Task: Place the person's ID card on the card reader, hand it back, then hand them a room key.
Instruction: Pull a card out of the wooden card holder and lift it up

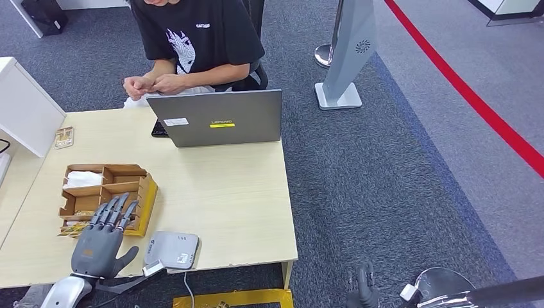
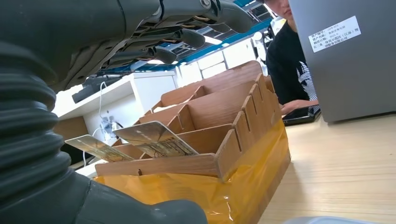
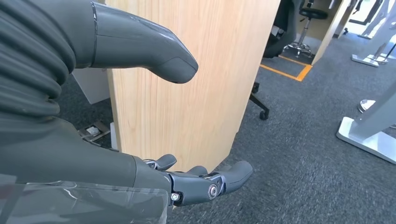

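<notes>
The left hand (image 1: 99, 245) hovers flat above the near corner of the wooden organizer (image 1: 106, 196), with the card reader (image 1: 172, 250) just beside it. Bare counter (image 1: 224, 186) lies between the organizer, the reader and the upright laptop (image 1: 218, 118), which blocks the far edge before the person (image 1: 192, 45). A white box (image 1: 25, 106) walls the counter's left side.
</notes>
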Controlling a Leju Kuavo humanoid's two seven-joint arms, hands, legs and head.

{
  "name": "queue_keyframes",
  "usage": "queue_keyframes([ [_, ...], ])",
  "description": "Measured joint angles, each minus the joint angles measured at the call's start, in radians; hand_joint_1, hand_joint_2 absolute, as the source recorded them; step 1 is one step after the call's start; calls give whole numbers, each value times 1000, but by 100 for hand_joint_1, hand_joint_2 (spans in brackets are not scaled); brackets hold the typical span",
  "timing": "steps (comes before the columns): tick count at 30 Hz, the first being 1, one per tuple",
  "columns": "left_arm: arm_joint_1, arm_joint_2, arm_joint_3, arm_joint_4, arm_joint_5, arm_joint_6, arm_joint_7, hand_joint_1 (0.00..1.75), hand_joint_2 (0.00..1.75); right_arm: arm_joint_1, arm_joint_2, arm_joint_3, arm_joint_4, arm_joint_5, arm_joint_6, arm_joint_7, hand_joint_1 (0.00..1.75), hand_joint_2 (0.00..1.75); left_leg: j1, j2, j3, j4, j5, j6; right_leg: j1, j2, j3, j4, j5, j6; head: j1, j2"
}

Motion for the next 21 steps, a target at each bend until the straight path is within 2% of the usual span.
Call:
queue_keyframes([
  [14,-47,-11,48,101,-14,26,10,0,175,1,0,10,0,0,5,0,0,175,0,0,0,0,0,0,0,0,0,0,0,0,0,0],
  [21,-43,-6,87,94,0,33,4,0,175,2,0,11,0,-10,6,0,0,175,0,0,0,0,0,0,0,0,0,0,0,0,0,0],
])
